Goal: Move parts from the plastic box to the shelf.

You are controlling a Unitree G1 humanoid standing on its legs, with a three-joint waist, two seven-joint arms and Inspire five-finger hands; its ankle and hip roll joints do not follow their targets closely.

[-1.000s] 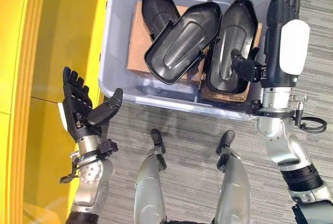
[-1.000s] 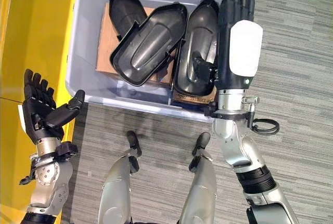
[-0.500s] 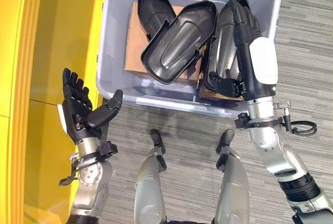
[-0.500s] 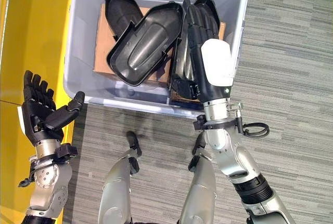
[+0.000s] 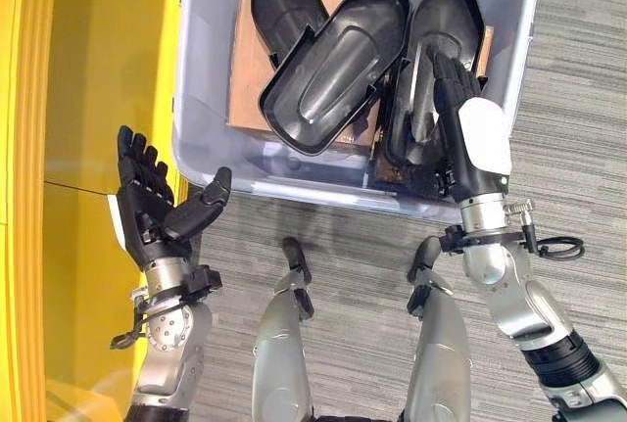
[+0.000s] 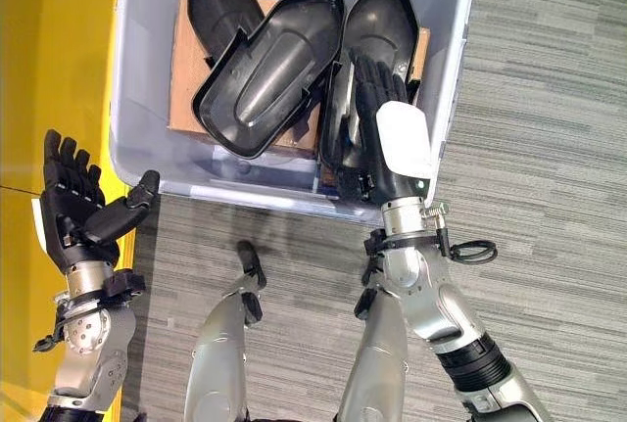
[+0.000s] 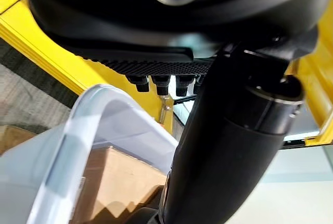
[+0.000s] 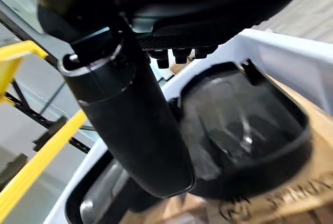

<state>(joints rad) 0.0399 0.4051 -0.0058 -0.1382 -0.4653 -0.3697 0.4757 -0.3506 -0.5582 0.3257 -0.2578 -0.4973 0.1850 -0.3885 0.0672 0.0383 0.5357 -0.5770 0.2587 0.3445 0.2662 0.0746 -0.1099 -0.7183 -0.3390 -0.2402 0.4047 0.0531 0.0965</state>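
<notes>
Three parts (image 5: 333, 70) lie in the box (image 5: 201, 99); my right hand (image 5: 470, 133), fingers straight, should curl firmly around the right part's (image 5: 441, 21) rim; my left hand (image 5: 152, 211) waits relaxed.

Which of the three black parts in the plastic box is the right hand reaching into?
The rightmost black part, by the box's right wall. The right hand lies over it; the middle part and left part lie clear of it.

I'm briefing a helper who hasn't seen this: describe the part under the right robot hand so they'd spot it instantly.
Look in the pale plastic box on the grey carpet. Of three black shell-shaped parts on cardboard, it is the rightmost part, by the box's right wall. Unlike the middle part, which lies aslant, the right robot hand rests over it.
</notes>
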